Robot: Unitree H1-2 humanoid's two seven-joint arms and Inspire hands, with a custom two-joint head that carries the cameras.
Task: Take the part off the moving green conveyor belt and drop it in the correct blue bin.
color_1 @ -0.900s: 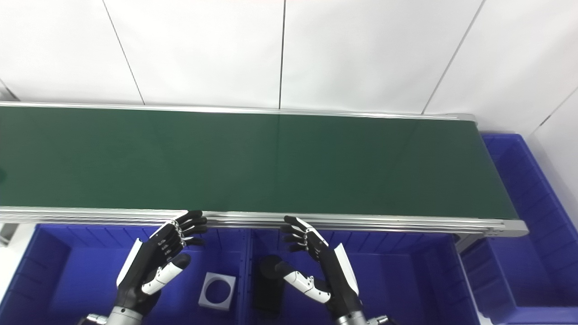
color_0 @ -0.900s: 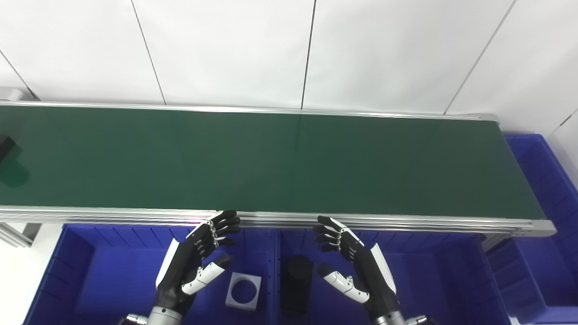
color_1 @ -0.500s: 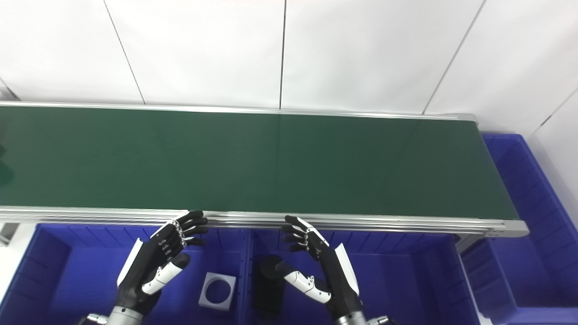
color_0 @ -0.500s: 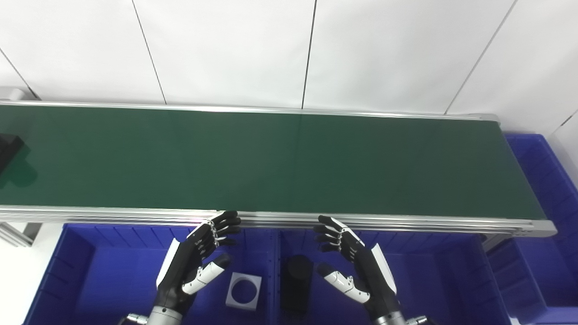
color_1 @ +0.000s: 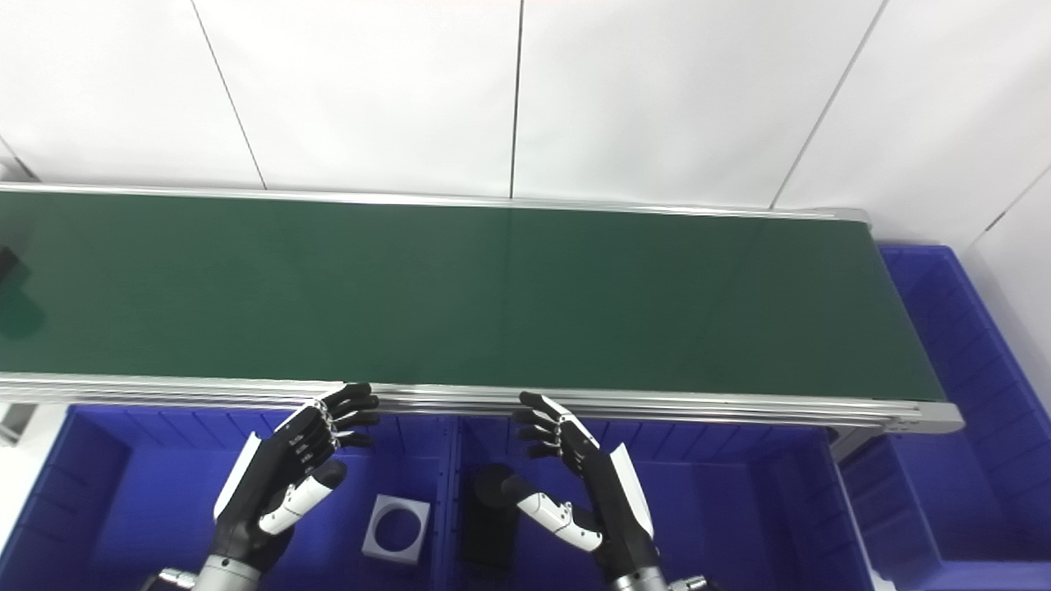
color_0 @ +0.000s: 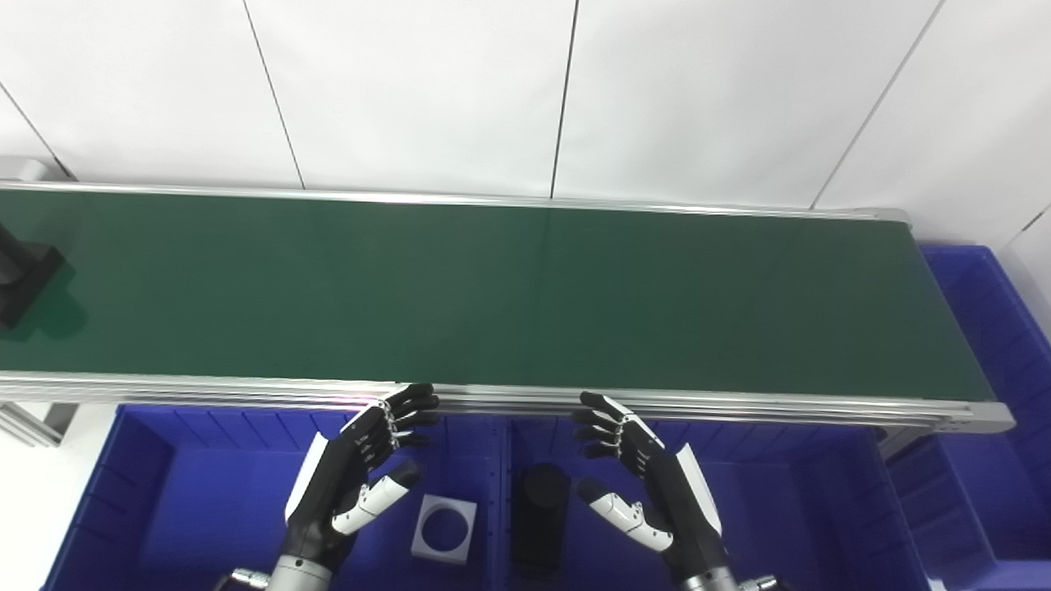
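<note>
A black part [color_0: 25, 275] rides on the green conveyor belt [color_0: 509, 295] at its far left end, cut off by the picture's edge. My left hand [color_0: 357, 468] hovers open over the left blue bin [color_0: 197, 509], below the belt's near rail. My right hand [color_0: 640, 472] hovers open over the middle blue bin [color_0: 788, 509]. Both hands hold nothing and are far from the part.
A white square part with a round hole [color_0: 443, 529] lies in the left bin. A black cylinder [color_0: 538, 513] lies in the middle bin. Another blue bin [color_0: 998, 328] stands past the belt's right end. A white wall rises behind the belt.
The black part has travelled a little to the right along the belt, so more of it shows. Both hands have stayed in place.
</note>
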